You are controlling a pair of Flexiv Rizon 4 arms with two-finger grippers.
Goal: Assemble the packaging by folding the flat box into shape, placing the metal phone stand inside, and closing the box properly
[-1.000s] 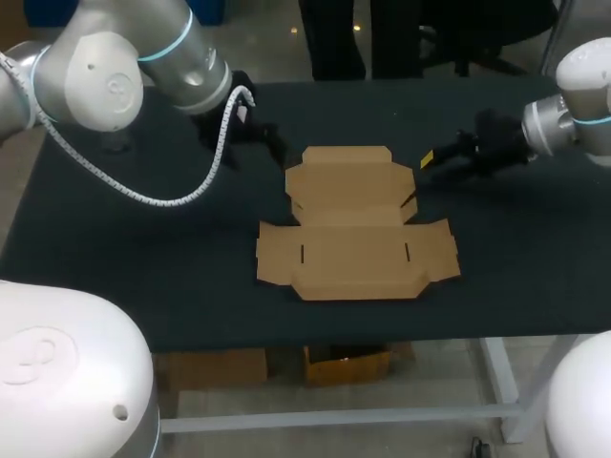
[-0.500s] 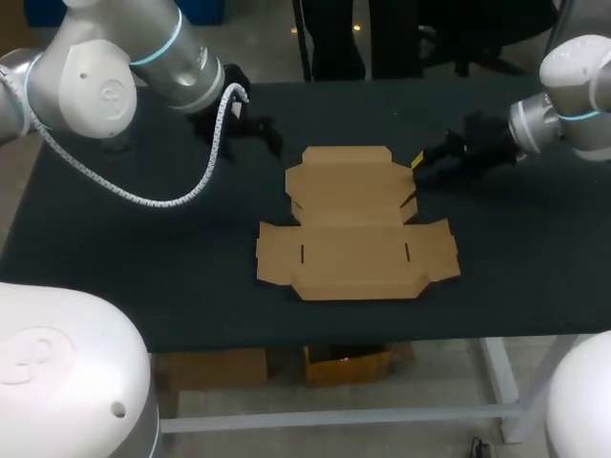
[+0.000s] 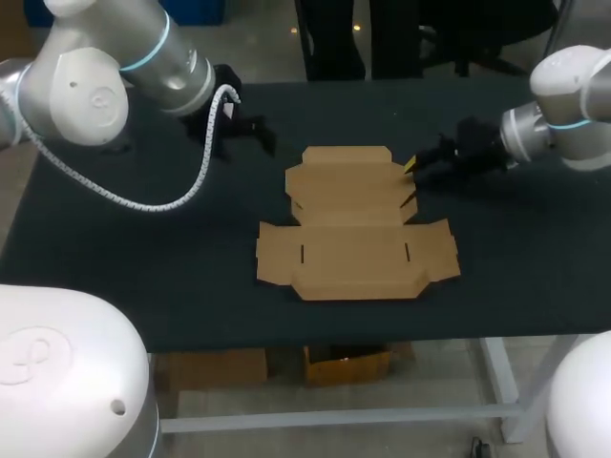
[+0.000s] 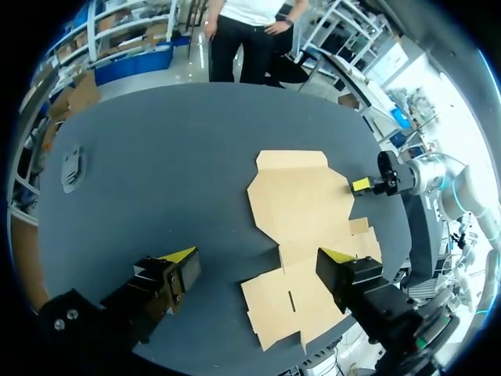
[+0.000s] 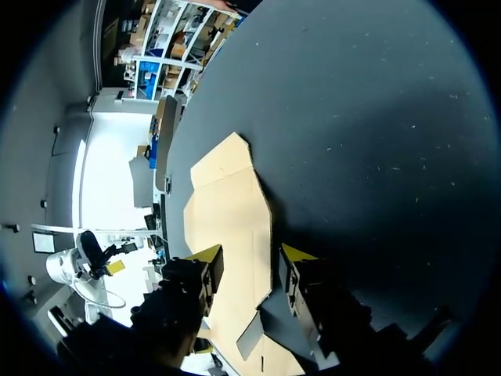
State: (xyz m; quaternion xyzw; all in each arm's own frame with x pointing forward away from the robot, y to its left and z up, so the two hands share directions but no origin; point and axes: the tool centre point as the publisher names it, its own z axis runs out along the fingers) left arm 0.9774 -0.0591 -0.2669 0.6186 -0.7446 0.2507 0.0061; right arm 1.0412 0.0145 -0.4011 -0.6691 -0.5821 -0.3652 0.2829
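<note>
Cardboard box (image 3: 355, 224) lies flat and unfolded on the dark table (image 3: 143, 277), reaching from near the front edge to mid-table, unmoved since a second ago. Farther back, the right gripper (image 3: 412, 164) has slid leftward to the box's far right corner, its fingers spread, with the flap's edge running beneath the gap between them, not pinched. At the far left, the left gripper (image 3: 263, 134) has drawn slightly back, spread wide, apart from the box's far left corner

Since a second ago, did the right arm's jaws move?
Yes. The right jaws slid closer to the flat box, nearly reaching its right edge.
</note>
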